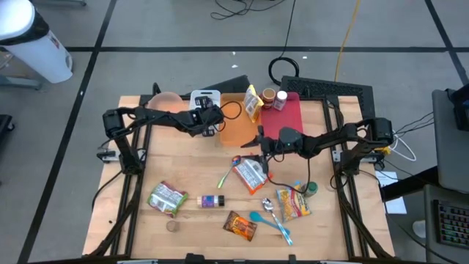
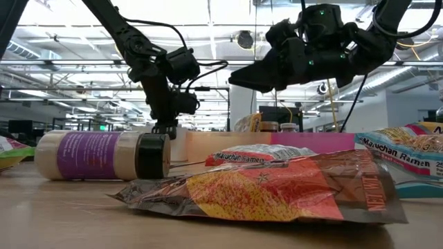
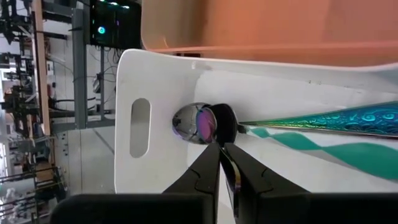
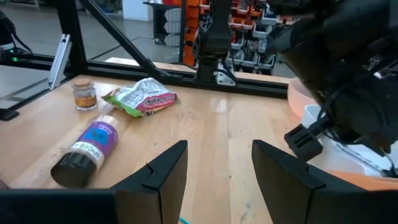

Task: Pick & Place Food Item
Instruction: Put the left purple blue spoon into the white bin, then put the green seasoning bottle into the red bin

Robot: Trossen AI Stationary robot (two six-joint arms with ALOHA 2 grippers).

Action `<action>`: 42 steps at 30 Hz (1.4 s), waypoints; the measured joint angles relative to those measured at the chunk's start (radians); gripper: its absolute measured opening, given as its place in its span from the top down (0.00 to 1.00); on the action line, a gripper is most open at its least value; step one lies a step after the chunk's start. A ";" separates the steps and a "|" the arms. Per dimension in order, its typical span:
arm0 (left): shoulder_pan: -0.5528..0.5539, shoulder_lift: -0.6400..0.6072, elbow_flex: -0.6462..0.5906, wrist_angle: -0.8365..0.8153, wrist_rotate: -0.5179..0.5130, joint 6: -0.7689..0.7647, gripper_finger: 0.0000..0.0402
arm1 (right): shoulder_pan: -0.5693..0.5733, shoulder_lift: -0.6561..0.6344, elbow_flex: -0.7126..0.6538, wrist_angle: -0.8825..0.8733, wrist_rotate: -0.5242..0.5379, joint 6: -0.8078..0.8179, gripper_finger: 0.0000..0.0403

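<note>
Spoon: iridescent teal-handled metal spoon [image 3: 292,121] lies flat in the white plastic bin with a handle slot [image 3: 161,81], bowl towards the slot, seemingly just set there.
Left hand: left hand [image 3: 221,163] hovers just above the spoon's bowl, fingers nearly pressed together on the thin iridescent handle of a second spoon.
Right hand: right hand [image 4: 214,171] hangs mid-surface with fingers spread and empty, likely waiting its turn.
Food items: red-orange crinkled snack packet [image 2: 277,190], ramen packet [image 1: 250,174] and green foil pouch [image 1: 167,198] lie loose on the wooden surface [image 1: 198,227], none yet placed.
Bottle: purple-labelled spice bottle [image 2: 104,155] lies on its side.
</note>
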 joint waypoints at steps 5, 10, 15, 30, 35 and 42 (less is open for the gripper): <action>-0.001 0.000 0.000 -0.013 0.001 0.004 0.94 | 0.000 0.000 0.000 -0.002 0.000 0.000 0.58; -0.006 -0.003 0.000 -0.018 -0.001 0.025 0.86 | 0.000 0.000 0.000 -0.004 -0.001 0.000 0.58; -0.009 -0.038 -0.002 -0.031 -0.004 0.024 0.69 | 0.000 0.000 0.000 -0.010 -0.001 0.000 0.58; -0.203 -0.516 -0.002 -0.026 -0.012 -0.014 0.46 | -0.013 0.000 0.001 -0.023 -0.001 -0.065 0.58; -0.280 -0.699 -0.002 -0.024 0.002 -0.182 0.48 | -0.052 0.000 0.001 -0.024 0.000 -0.068 0.58; -0.363 -0.909 -0.001 -0.059 0.247 -0.460 0.49 | -0.086 0.000 0.001 -0.015 0.000 -0.065 0.58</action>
